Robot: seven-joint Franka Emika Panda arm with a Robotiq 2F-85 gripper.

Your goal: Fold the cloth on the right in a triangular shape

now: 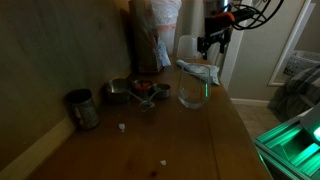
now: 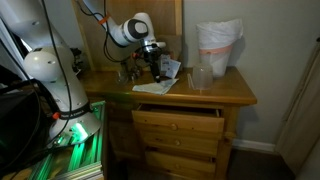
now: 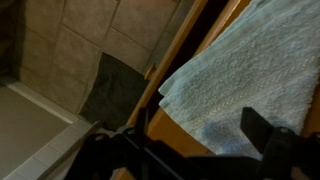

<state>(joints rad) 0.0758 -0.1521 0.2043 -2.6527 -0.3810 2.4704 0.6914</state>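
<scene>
Left to right on the wooden top [image 1: 200,140]: metal cup [image 1: 82,108], then the drinking glass, then the cloth [image 1: 203,72] just behind it, right by the table's edge. The gripper [image 1: 214,45] hangs above the cloth, fingers [image 3: 268,140] spread wide with nothing in them. My worry is that a sloppy pinch or sideways drag this close to the edge pulls the cloth off, or bumps the glass.

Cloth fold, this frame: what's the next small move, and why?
Probably lift up and away from the cloth with the fingers open. The gripper hangs just above the cloth, the fingers look apart in the wrist view with nothing held, and the cloth lies on the table, no triangle yet.
</scene>
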